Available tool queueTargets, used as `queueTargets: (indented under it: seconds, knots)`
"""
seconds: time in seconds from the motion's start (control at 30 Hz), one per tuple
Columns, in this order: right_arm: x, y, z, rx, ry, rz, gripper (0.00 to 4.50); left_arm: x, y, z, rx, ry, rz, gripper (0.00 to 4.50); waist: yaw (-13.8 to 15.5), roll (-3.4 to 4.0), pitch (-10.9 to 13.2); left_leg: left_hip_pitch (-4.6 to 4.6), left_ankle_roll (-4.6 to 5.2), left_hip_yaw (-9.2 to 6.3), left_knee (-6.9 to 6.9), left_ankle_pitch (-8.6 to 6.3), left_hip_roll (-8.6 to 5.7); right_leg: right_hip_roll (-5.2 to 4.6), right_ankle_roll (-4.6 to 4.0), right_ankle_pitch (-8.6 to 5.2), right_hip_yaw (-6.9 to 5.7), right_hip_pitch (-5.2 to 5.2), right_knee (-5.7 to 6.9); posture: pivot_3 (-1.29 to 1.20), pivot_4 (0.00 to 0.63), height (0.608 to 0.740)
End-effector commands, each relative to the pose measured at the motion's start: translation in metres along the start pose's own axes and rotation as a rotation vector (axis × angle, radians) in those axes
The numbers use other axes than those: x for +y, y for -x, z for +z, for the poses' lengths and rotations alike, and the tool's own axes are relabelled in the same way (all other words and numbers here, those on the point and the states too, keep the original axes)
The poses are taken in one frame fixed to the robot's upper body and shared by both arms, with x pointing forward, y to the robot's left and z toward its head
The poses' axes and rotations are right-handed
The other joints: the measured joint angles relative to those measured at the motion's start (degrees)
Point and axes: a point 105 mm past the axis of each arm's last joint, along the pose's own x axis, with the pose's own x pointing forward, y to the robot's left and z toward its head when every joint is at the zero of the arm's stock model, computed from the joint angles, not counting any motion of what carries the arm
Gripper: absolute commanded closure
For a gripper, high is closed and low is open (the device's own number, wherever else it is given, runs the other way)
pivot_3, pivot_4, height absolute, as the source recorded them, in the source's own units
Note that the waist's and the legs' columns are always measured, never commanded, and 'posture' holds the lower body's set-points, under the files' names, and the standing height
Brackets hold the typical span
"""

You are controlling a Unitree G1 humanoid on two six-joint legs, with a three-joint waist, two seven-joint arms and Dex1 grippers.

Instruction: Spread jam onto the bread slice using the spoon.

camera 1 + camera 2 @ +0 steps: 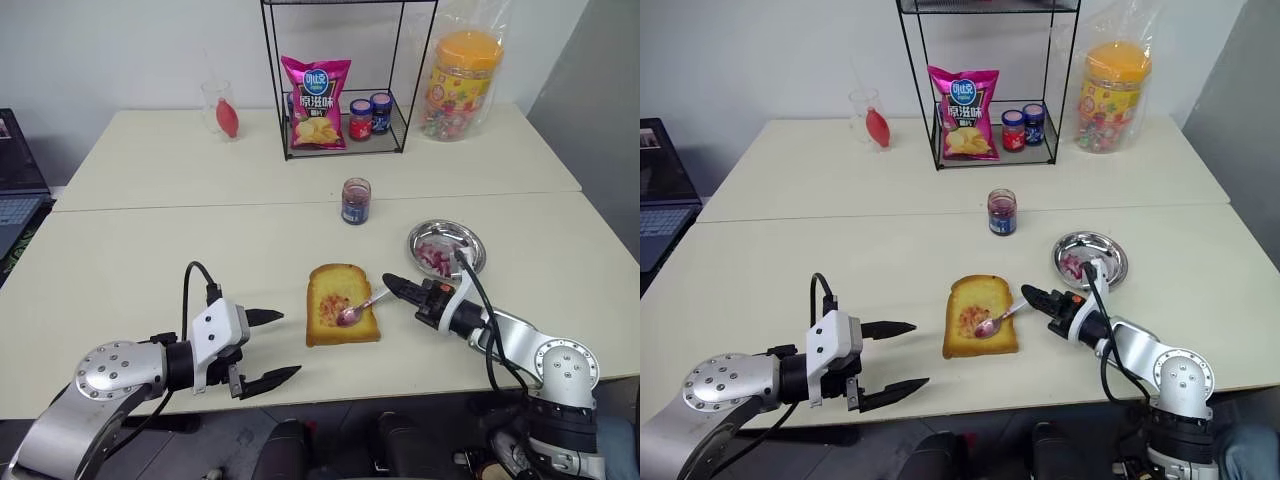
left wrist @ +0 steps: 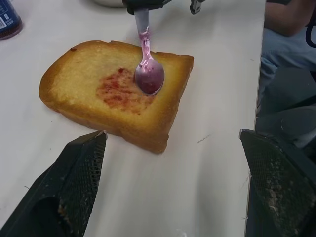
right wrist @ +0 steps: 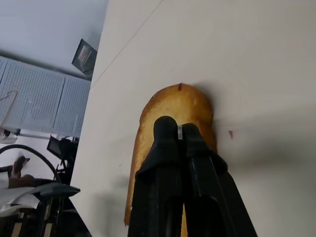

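Left eye view shows the right gripper (image 1: 392, 283) reaching in low from the right, its arm stretched across the surface (image 1: 150, 260) and its fingers pointing toward the left. Those fingers are clamped together on the handle of the spoon (image 1: 358, 308). The spoon's bowl, coated in purple-red jam, rests on the face of the bread slice (image 1: 342, 304), beside a reddish jam smear (image 2: 118, 89) near the middle of the toast. The bread lies flat on the surface, close to the front edge.

The left gripper (image 1: 268, 348) hovers above the surface to the left of the bread, well apart from it, forearm roughly level and fingers spread wide with nothing between them, aimed toward the slice.

Behind the bread stands the open jam jar (image 1: 356, 200), and a small metal dish (image 1: 446, 246) sits just behind the right gripper.
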Motion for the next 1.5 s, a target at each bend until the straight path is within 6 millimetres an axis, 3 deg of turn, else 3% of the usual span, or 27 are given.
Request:
queueTargets:
  seconds: [0.03, 0.13, 0.27, 0.47, 0.63, 0.83, 1.1, 1.2, 1.33, 1.5]
  knots:
    - [0.013, -0.003, 0.015, -0.052, 0.009, 0.042, 4.44, 0.000, 0.000, 0.007, -0.020, -0.043, -0.002, 0.00, -0.01, 0.00, 0.00, 0.00, 0.00, 0.00, 0.00, 0.00, 0.00, 0.01, 0.01, 0.00, 0.00, 0.00, 0.00, 0.00, 0.150, 0.740]
    - [0.015, -0.011, 0.015, -0.058, -0.004, 0.041, 4.44, 0.000, -0.001, 0.008, -0.022, -0.044, -0.003, 0.00, -0.02, 0.00, 0.00, -0.01, 0.00, 0.00, -0.01, 0.00, 0.01, 0.01, 0.01, 0.00, 0.00, -0.01, 0.00, 0.00, 0.150, 0.740]
    - [-0.001, -0.031, 0.016, -0.079, -0.011, -0.027, 4.44, -0.001, -0.003, 0.009, -0.027, -0.049, -0.007, 0.00, -0.11, 0.00, 0.00, 0.00, 0.00, 0.01, -0.02, 0.00, 0.02, 0.03, 0.01, 0.01, 0.00, -0.02, 0.00, 0.00, 0.150, 0.740]
    - [-0.004, -0.026, 0.046, -0.173, 0.050, -0.045, 4.44, 0.004, -0.004, 0.011, -0.033, -0.055, 0.007, 0.00, -0.02, 0.01, 0.00, -0.01, 0.00, 0.02, -0.01, 0.00, -0.01, 0.03, 0.02, 0.01, 0.00, -0.02, 0.00, 0.00, 0.150, 0.740]
    - [0.011, -0.015, 0.070, -0.225, 0.101, 0.000, 4.44, 0.007, -0.005, 0.011, -0.036, -0.054, 0.020, 0.00, 0.01, 0.01, 0.00, -0.01, 0.00, 0.02, 0.00, 0.00, -0.02, 0.03, 0.04, 0.02, 0.01, -0.01, -0.01, 0.00, 0.150, 0.740]
    - [0.040, -0.021, 0.050, -0.159, 0.093, 0.116, 4.44, 0.010, -0.006, 0.012, -0.041, -0.054, 0.031, 0.00, -0.23, 0.01, 0.01, -0.02, 0.01, 0.00, -0.10, 0.00, 0.05, 0.05, 0.01, 0.01, -0.01, -0.05, 0.00, 0.00, 0.150, 0.740]
    - [0.041, -0.043, 0.018, -0.078, 0.105, 0.115, 4.44, 0.011, -0.006, 0.012, -0.047, -0.053, 0.034, 0.00, -0.16, 0.01, 0.01, 0.00, 0.01, 0.01, -0.08, 0.00, 0.07, 0.08, 0.00, 0.00, 0.00, -0.07, 0.07, 0.00, 0.150, 0.740]
    - [0.036, -0.041, 0.019, -0.079, 0.127, 0.093, 4.44, 0.010, -0.006, 0.013, -0.049, -0.052, 0.036, 0.00, -0.01, 0.01, 0.01, -0.04, 0.01, 0.03, -0.05, 0.00, -0.01, 0.05, 0.03, 0.02, 0.02, -0.06, -0.01, 0.00, 0.150, 0.740]
    - [0.028, -0.026, 0.036, -0.102, 0.191, 0.059, 4.44, 0.011, -0.005, 0.012, -0.047, -0.050, 0.049, 0.00, 0.01, 0.01, 0.01, -0.05, 0.01, 0.07, -0.04, 0.00, -0.04, 0.03, 0.06, 0.03, 0.05, -0.05, -0.04, 0.00, 0.150, 0.740]
    - [0.036, -0.007, 0.049, -0.125, 0.292, 0.073, 4.44, 0.014, -0.003, 0.013, -0.050, -0.054, 0.067, 0.00, -0.01, 0.01, 0.01, -0.04, 0.01, 0.05, -0.04, 0.00, 0.01, 0.03, 0.05, 0.03, 0.03, -0.06, -0.03, 0.00, 0.150, 0.740]
